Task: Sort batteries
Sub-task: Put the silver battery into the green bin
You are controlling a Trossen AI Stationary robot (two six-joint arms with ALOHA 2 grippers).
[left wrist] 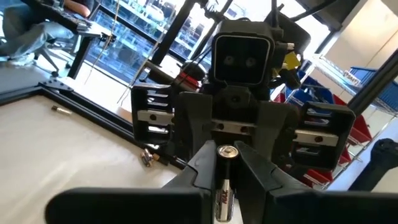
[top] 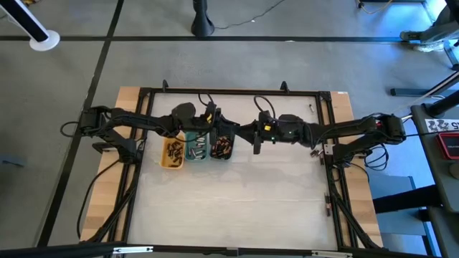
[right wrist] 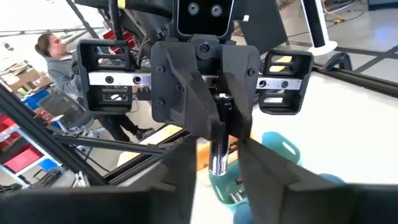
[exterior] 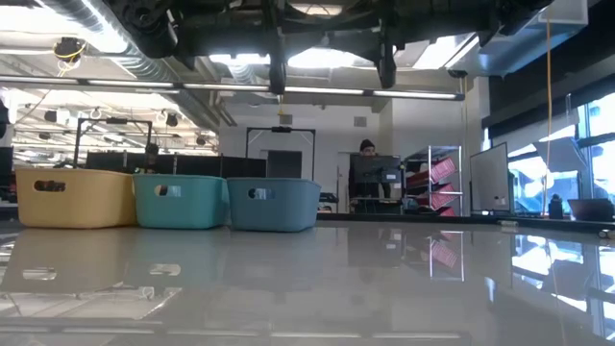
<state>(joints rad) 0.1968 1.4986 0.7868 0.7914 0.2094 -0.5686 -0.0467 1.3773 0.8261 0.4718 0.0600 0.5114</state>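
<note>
One battery point(right wrist: 217, 155), a small silvery cylinder, hangs level in the air between my two grippers, which face each other above the table's middle. My left gripper point(right wrist: 217, 127) is shut on it. My right gripper point(right wrist: 217, 180) is open, a finger on either side of the battery's other end with a gap to each. Below stand three small trays in a row: yellow point(top: 172, 153), teal point(top: 195, 149) and blue point(top: 221, 147), each with several batteries inside. In the high view the grippers meet just right of the blue tray. My left gripper pinches one end of the battery point(right wrist: 217, 140) between its two fingers point(right wrist: 202, 106). The fingers come level from the table's left and lie along the battery. The battery sticks out level toward my right gripper, lifted clear above the trays.
A black frame point(top: 143, 93) runs round the wooden table. A loose battery point(left wrist: 61, 110) lies near the table's far edge. The near half of the tabletop point(top: 237, 201) is bare. A person point(right wrist: 53, 56) sits in the room beyond.
</note>
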